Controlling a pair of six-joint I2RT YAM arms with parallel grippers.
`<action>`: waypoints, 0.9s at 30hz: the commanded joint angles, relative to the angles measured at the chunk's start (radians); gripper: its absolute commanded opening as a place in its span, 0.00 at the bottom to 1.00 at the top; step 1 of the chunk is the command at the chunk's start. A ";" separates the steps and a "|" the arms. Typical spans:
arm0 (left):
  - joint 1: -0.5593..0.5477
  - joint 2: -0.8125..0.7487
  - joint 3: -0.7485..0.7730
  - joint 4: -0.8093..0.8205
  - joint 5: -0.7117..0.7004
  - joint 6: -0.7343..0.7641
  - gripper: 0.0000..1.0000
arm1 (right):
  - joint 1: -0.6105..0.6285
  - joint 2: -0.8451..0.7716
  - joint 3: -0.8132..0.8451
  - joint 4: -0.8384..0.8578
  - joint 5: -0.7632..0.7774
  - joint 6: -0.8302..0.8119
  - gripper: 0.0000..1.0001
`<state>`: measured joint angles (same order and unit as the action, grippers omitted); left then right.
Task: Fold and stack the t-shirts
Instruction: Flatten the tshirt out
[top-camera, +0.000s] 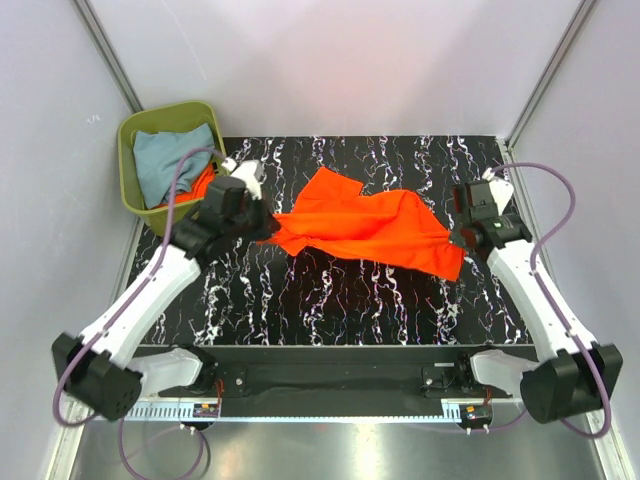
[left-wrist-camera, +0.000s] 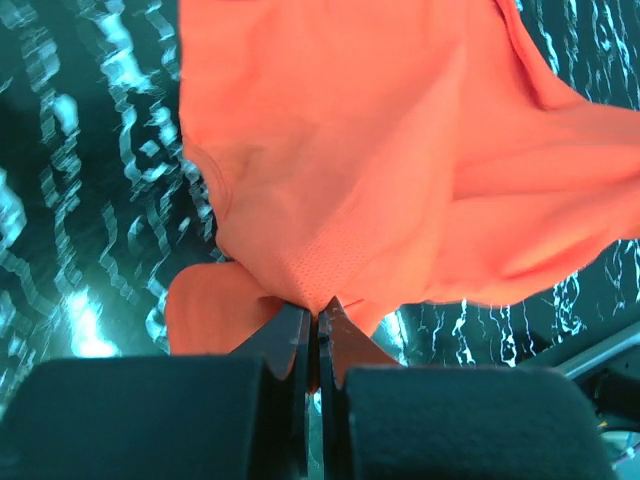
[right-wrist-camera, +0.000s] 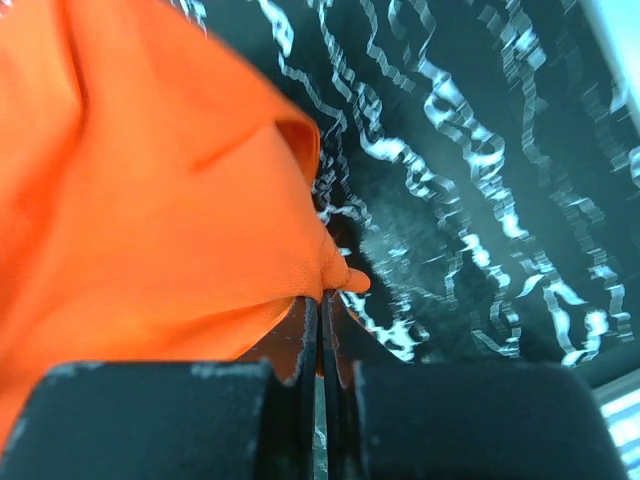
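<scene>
Top external view has the bright orange cloth t-shirt (top-camera: 370, 225) stretched across the black white-veined tabletop (top-camera: 330, 300), the left gripper (top-camera: 266, 224) clenched on its left edge and the right gripper (top-camera: 459, 240) pinching its right corner. To spread it well, I'd say both arms should pull apart evenly, then lower it flat. It looks rumpled and creased, one flap pointing rearward.

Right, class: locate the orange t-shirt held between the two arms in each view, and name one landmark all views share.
Top external: the orange t-shirt stretches across the middle of the picture.
Left wrist: it fills the top and right, pinched in the left claw.
Right wrist: it fills the left side, pinched in the right claw.
Shared landmark: the black, white-veined tabletop.
</scene>
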<state>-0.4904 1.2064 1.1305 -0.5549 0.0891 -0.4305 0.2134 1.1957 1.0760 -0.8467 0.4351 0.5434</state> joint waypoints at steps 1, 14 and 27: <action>0.024 -0.114 -0.081 -0.060 -0.049 -0.050 0.01 | -0.005 -0.062 0.055 -0.110 0.068 -0.103 0.00; 0.101 -0.081 -0.074 -0.172 -0.178 0.031 0.67 | -0.016 0.030 -0.025 -0.111 -0.130 -0.011 0.00; 0.088 -0.051 -0.285 -0.033 0.149 -0.008 0.87 | -0.040 0.193 0.026 -0.055 -0.210 -0.095 0.20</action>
<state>-0.3988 1.1397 0.8753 -0.6647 0.1505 -0.4274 0.1799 1.4143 1.0611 -0.9237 0.2611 0.4683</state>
